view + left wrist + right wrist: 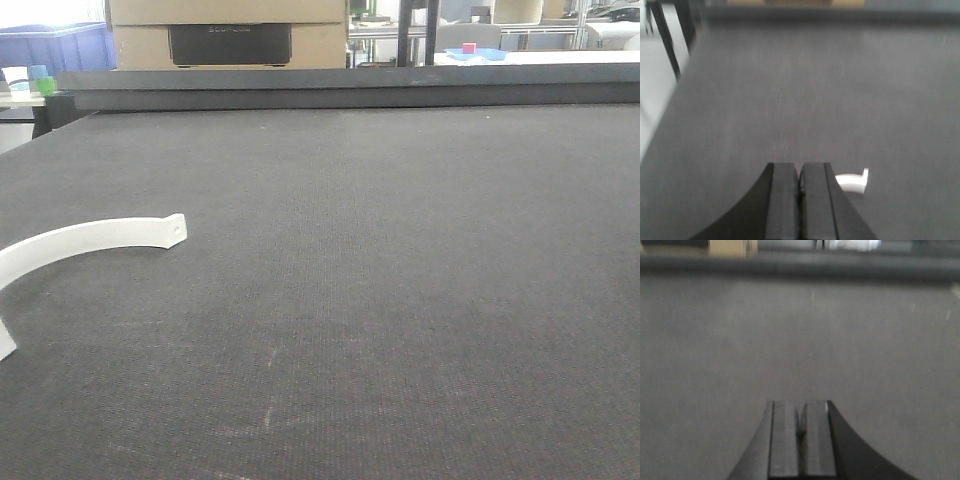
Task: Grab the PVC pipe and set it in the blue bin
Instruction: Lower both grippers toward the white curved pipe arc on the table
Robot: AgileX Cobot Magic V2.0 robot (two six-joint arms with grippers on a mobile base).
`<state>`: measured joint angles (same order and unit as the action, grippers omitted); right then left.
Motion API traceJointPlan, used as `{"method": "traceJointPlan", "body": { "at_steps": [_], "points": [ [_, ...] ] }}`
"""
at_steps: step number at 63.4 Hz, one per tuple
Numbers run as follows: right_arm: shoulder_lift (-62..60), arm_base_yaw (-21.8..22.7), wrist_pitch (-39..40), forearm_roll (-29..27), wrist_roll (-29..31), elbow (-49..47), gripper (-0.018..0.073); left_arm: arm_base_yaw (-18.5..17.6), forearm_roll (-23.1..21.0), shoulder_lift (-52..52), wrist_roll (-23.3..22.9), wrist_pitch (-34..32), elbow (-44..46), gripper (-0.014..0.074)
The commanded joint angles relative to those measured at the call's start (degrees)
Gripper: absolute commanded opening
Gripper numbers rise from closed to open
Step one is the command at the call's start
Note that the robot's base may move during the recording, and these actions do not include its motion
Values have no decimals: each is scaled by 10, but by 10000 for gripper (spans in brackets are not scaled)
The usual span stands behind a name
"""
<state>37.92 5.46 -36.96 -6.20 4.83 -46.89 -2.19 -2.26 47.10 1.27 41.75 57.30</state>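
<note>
The curved white PVC pipe (90, 238) was seen ungrasped on the tabletop (400, 300). The left claw (800, 200) and right claw (801, 440) were pinched closed, empty; nothing was judged done.

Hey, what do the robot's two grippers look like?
The left gripper has two flat, black, rectangular jaws on a dark curved body. The right gripper matches, though greyer in its blurred view. No cables or markings show.

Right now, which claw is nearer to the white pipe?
Left. The pipe lies close beside the left claw; the right claw sees only mat, no pipe.
</note>
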Motion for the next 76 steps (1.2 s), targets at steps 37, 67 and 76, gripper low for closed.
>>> {"method": "traceJointPlan", "body": {
  "at_steps": [37,67,76],
  "points": [
    [321,1,-140,-60,2,-30,-167,-2,-41,276,0,96,38,-111],
    [462,-41,-167,59,-243,-96,-149,-2,-55,280,0,85,38,-111],
    [478,-62,-162,54,-255,-97,-149,-2,-55,280,0,85,38,-111]
  ]
}}
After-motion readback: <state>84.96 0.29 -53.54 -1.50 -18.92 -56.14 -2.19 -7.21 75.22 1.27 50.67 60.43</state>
